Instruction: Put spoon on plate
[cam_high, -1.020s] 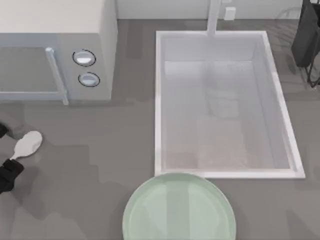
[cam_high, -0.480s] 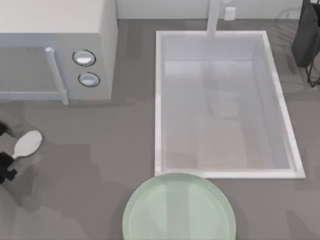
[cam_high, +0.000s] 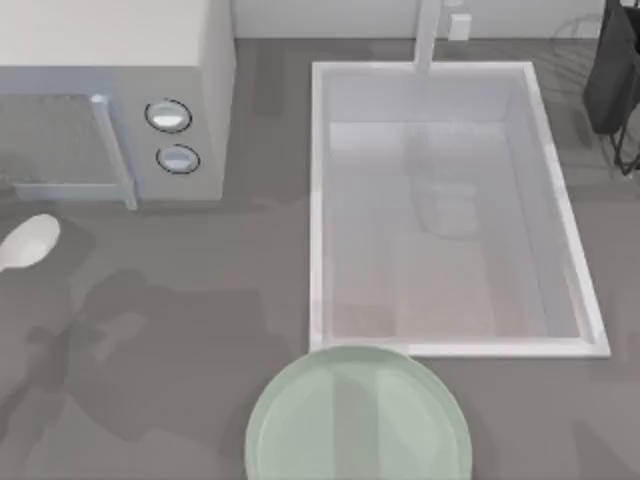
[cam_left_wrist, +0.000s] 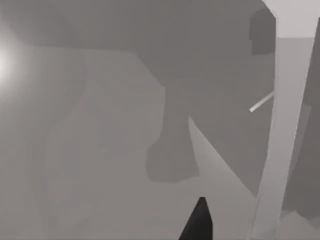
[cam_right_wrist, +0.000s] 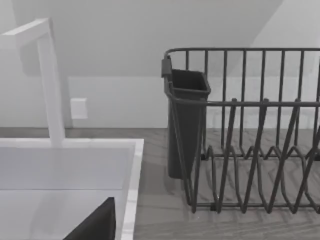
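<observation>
Left gripper (cam_left_wrist: 200, 222) shows as a single dark tip in its wrist view, above grey counter. Whether it is wide, narrow or clamped on anything, I cannot tell. The right gripper (cam_right_wrist: 95, 225) sits parked off by the sink's far corner, facing the dish rack (cam_right_wrist: 260, 150), and its state is just as unclear.

From above, the spoon (cam_high: 28, 243) is at nine o'clock, its white bowl at the very edge and its handle running out of sight, just in front of the microwave (cam_high: 110, 40). I cannot say whether it rests on the counter (cam_high: 200, 300) or is raised off it. The plate (cam_high: 358, 415) is at six o'clock, well apart from the spoon, with open counter between them.

As I judge it, the step in hand is carrying the spoon across to the plate. Done well, that means a firm hold on the thin handle, keeping the bowl level and travelling from nine towards six o'clock. The spoon should stay clear of the sink (cam_high: 318, 200) rim and come down low over the plate's middle before release, since a glossy plate may let it slide.

Counted: one spoon, one plate, one microwave with two knobs (cam_high: 168, 116), one sink, one tap (cam_high: 428, 35), one rack with one dark cutlery holder (cam_right_wrist: 185, 125).
</observation>
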